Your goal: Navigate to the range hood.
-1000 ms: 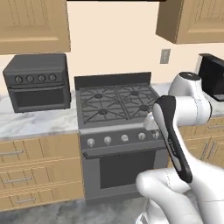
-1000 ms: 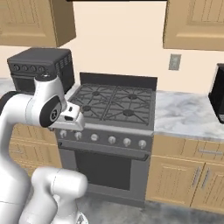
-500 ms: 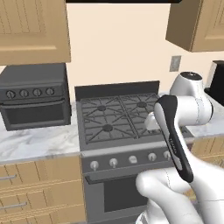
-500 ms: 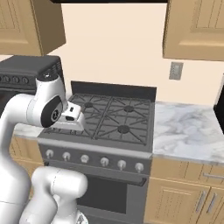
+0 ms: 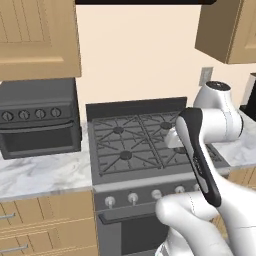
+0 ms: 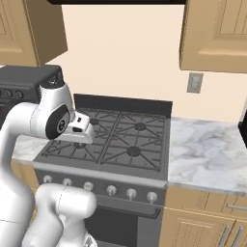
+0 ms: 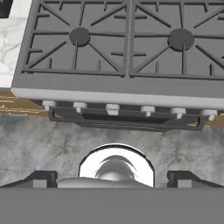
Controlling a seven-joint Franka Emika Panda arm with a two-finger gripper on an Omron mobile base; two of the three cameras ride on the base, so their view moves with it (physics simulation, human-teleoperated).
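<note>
Stove (image 5: 142, 145) makes the best landmark here: grey gas range with burner grates, set between marble counter runs (image 6: 207, 149) and wood drawer fronts. Directly above the stove, at the very top edge of both base views, a thin black strip marks the range hood (image 5: 145, 2), flat-bottomed and about as wide as the stove, flanked by tan wall cabinets (image 5: 37, 37) on either side. To the left of the stove a dark grey countertop oven (image 5: 37, 120) with knobs sits on the marble; to the right, a wall outlet (image 6: 195, 82) is fixed to the cream wall. The arm is folded compactly over the front of the stove, probably so it stays clear of the cabinets while the base drives. The gripper (image 7: 113, 177) points down, its camera looking along the stove front at the row of knobs (image 7: 112, 107) and the grey floor below; its two dark fingertips (image 7: 41, 178) stand wide apart with nothing between them, so it is parted and carrying nothing. With the stove nearly centred and the hood straight above, the approach looks close to finished.
</note>
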